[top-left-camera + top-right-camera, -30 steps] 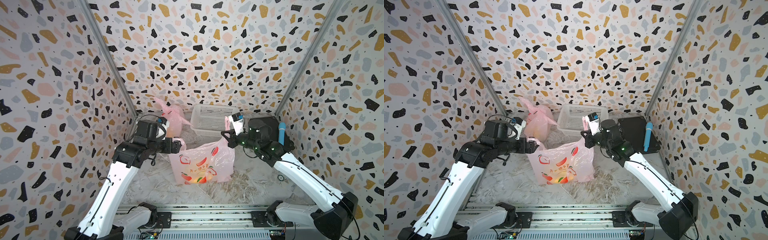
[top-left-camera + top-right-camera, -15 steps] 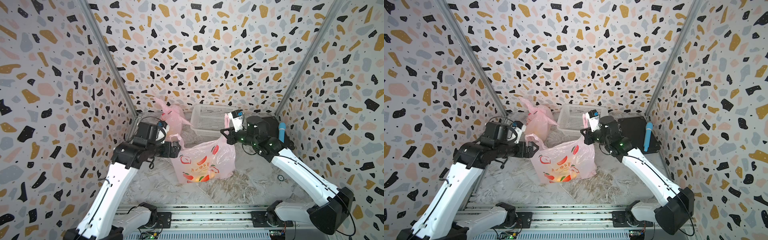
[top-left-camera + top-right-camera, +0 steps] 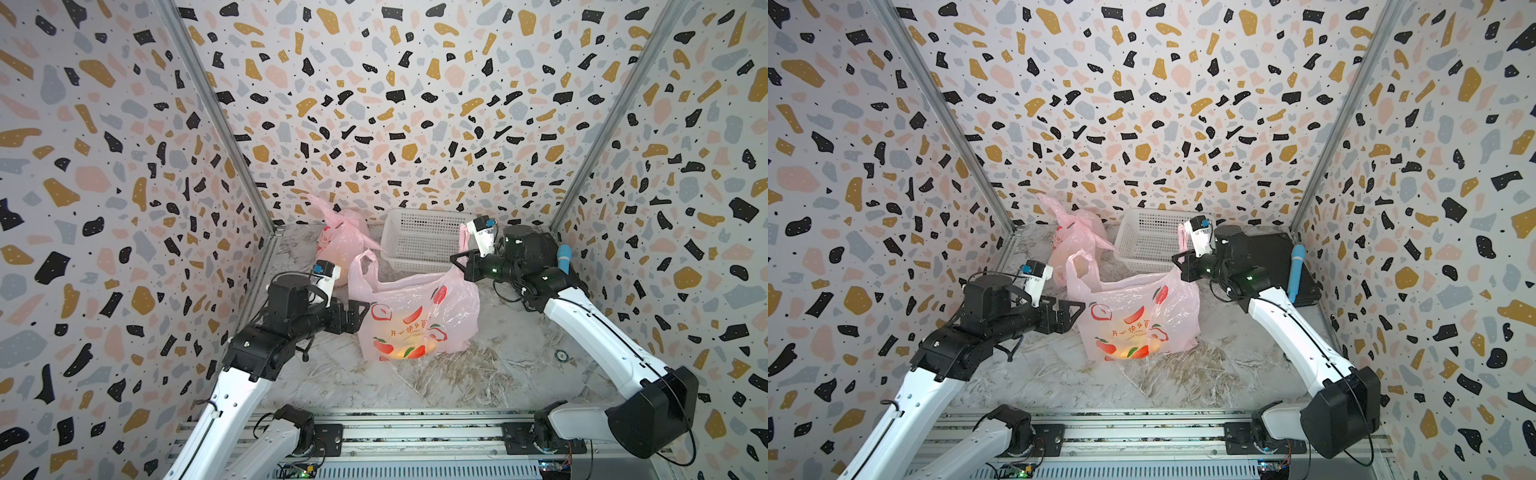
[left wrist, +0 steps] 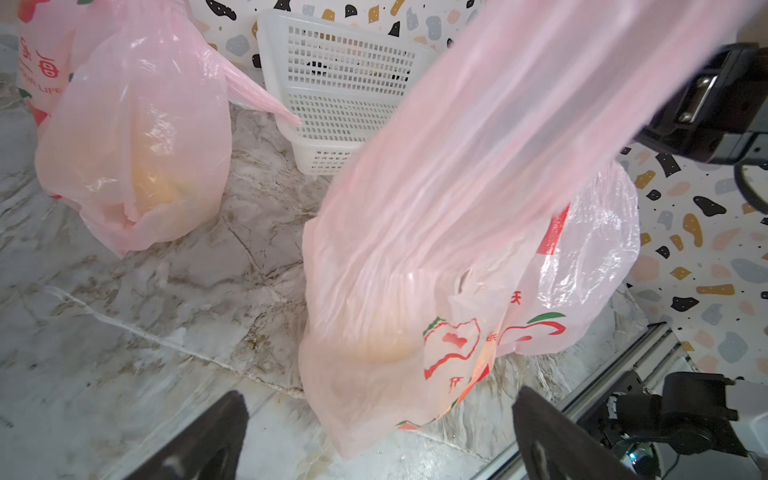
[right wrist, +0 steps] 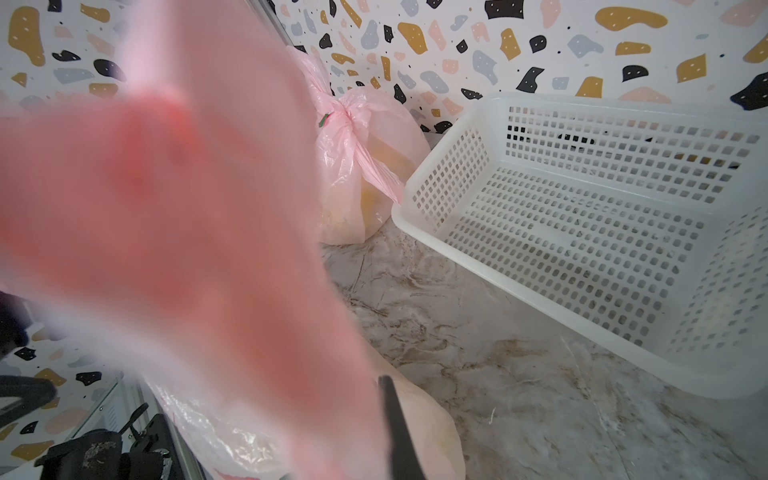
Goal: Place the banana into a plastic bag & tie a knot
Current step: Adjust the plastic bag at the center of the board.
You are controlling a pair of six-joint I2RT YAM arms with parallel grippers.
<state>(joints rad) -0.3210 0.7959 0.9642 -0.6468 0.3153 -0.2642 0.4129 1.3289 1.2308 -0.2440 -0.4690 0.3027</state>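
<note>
1. Left gripper (image 3: 358, 312) gapes wide and empty, just beside the printed pink plastic bag (image 3: 415, 307).
2. That bag stands in the middle, with the yellow banana (image 3: 401, 352) showing through near its bottom.
3. Right gripper (image 3: 459, 261) is clamped on the bag's right handle (image 3: 462, 237), holding it up.

The left arm (image 3: 232, 399) rises from the near rail, bends at a black elbow and reaches forward and inward, its forearm about level above the counter. The left claw (image 3: 362, 316) points toward the middle with its jaws spread wide and nothing between them; in the left wrist view its two black fingers (image 4: 208, 440) stand far apart at the edge of the picture. The right arm (image 3: 598, 332) climbs from its base on the near rail and slants back and inward, the wrist turned toward the middle. The right claw (image 3: 457, 261) is raised and clamped tight on a handle of the plastic bag (image 3: 419, 307).
</note>
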